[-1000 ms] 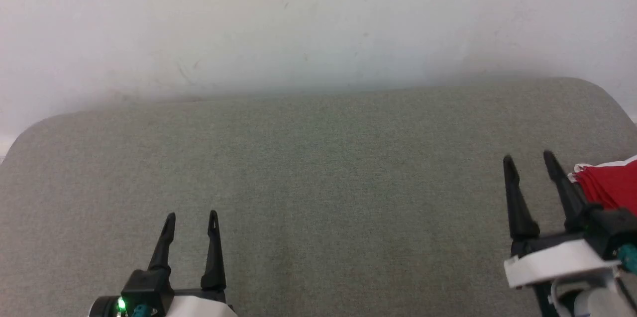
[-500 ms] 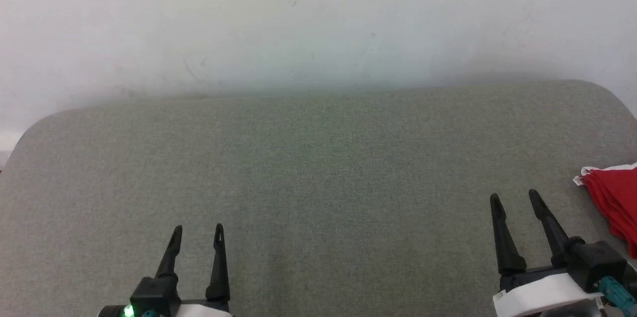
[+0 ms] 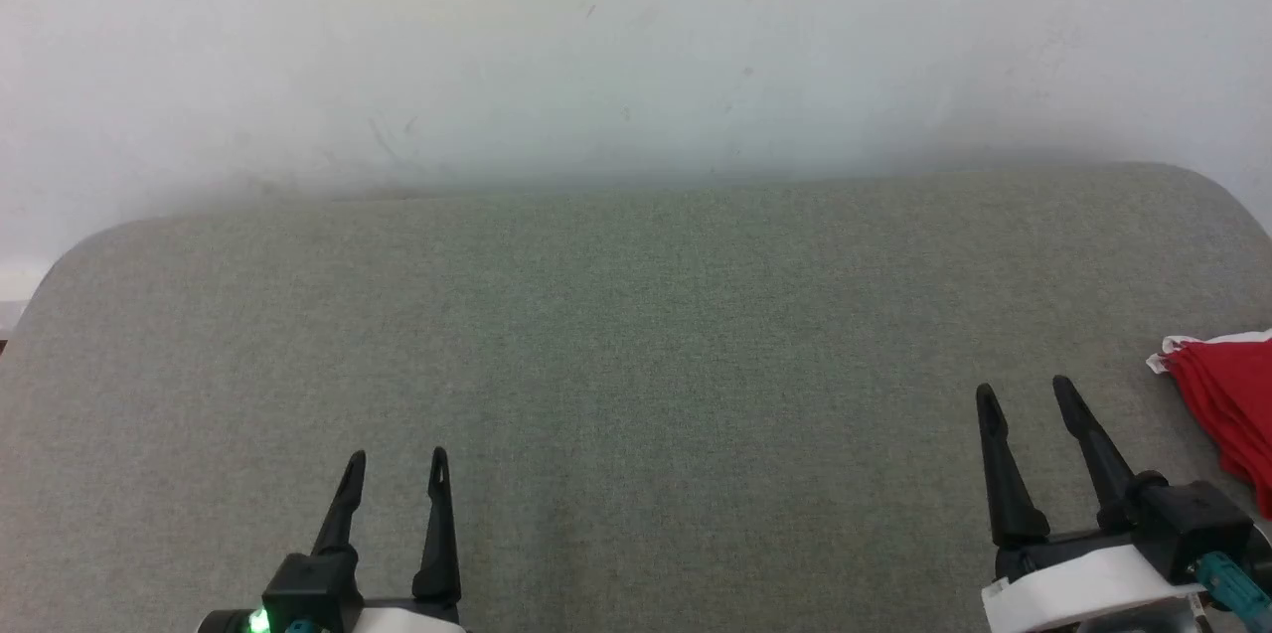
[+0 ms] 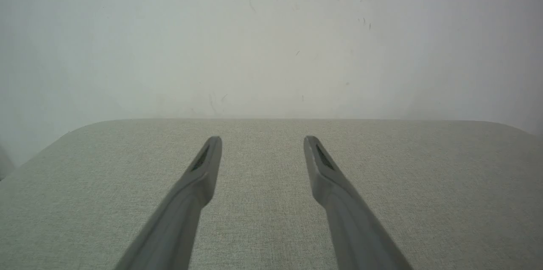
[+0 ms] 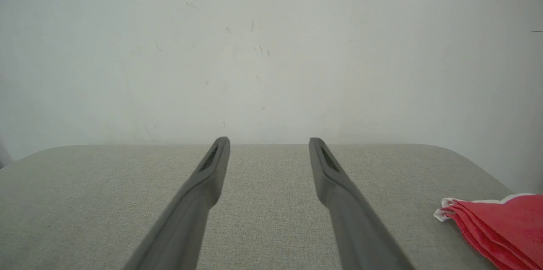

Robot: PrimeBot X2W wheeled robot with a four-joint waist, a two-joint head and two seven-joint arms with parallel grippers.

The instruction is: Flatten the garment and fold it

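Observation:
The red garment lies in stacked folds with a white edge band at the far right of the grey-green cushion, cut off by the head view's edge. Its lettering is hidden. The right wrist view has the garment at its lower right. My right gripper is open, empty, a short way left of the garment and apart from it; its fingers frame bare fabric. My left gripper stands open and empty at the lower left, with its fingers over bare cushion.
A white scuffed wall rises directly behind the cushion. The cushion's back corners are rounded, and its right edge curves off close to the garment.
My right gripper drew back down and left, away from the garment, then held still. The head view shifted slightly. The left gripper has barely moved.

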